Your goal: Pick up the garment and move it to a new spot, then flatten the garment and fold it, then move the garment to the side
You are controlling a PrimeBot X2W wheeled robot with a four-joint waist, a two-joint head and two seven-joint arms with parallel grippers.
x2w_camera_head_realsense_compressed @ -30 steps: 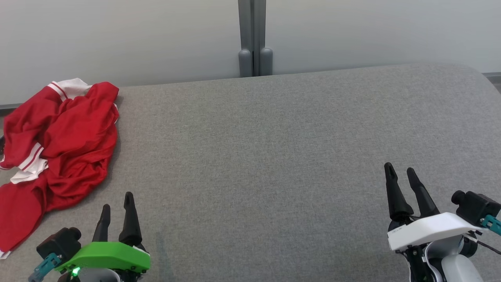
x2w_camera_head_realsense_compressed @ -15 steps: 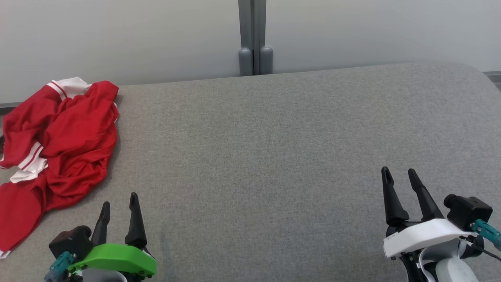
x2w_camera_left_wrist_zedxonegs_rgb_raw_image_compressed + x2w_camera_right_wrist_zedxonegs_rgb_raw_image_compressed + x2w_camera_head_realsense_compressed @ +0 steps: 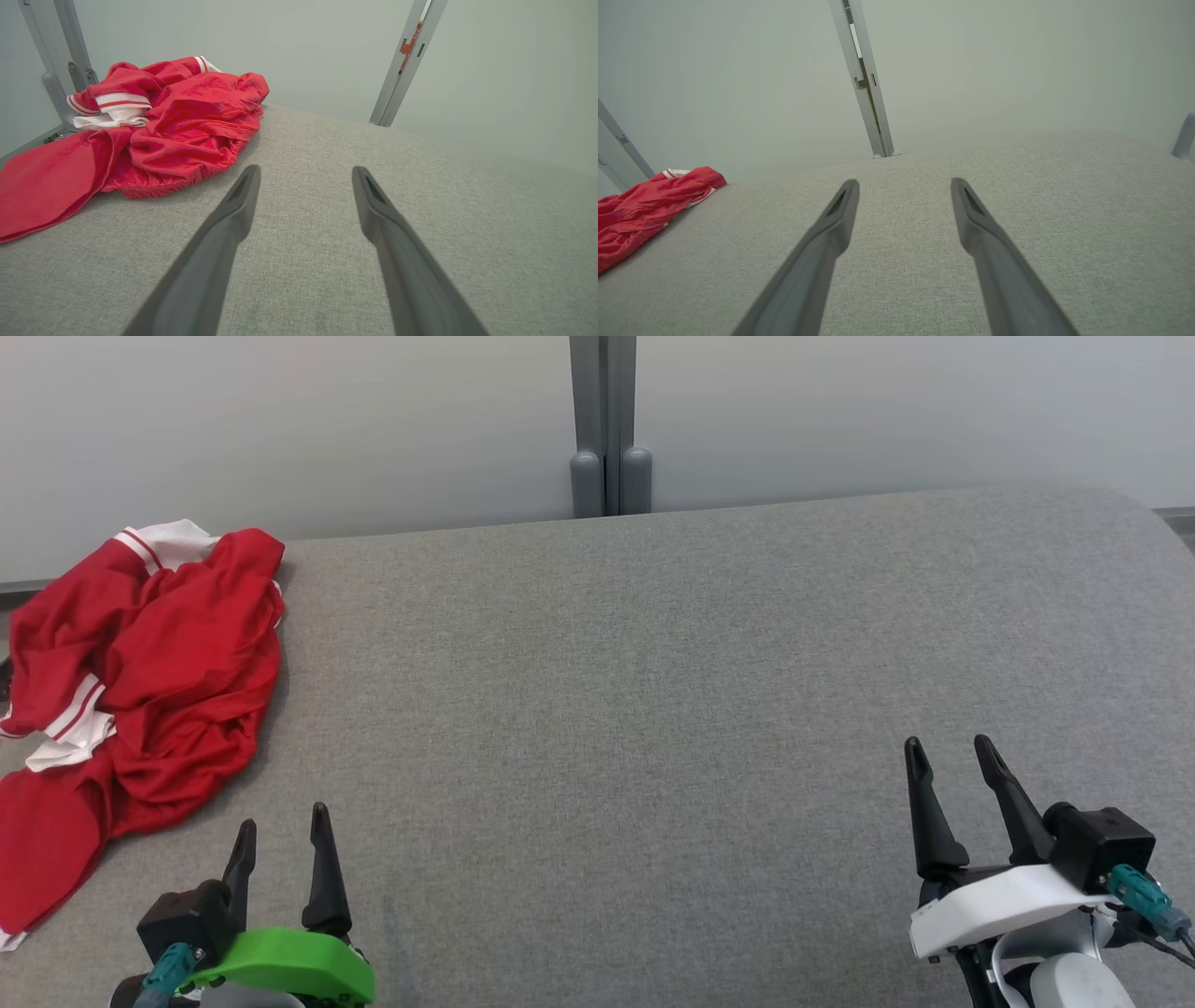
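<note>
A crumpled red garment [image 3: 140, 691] with white striped trim lies in a heap at the left end of the grey fabric surface [image 3: 653, 691], partly draped over its left edge. In the left wrist view the garment [image 3: 163, 130] sits ahead and to the left of the fingers. My left gripper [image 3: 283, 821] is open and empty near the front edge, just right of the garment's lower part and apart from it. My right gripper [image 3: 948, 745] stands open and empty at the front right, far from the garment [image 3: 640, 205].
A grey post [image 3: 607, 425] stands behind the surface against a pale wall [image 3: 280, 429]. The surface's right end curves down at the corner [image 3: 1148, 523]. Another metal frame post [image 3: 60, 74] stands behind the garment in the left wrist view.
Both grippers have stayed near the front edge of the surface. The garment has not moved.
</note>
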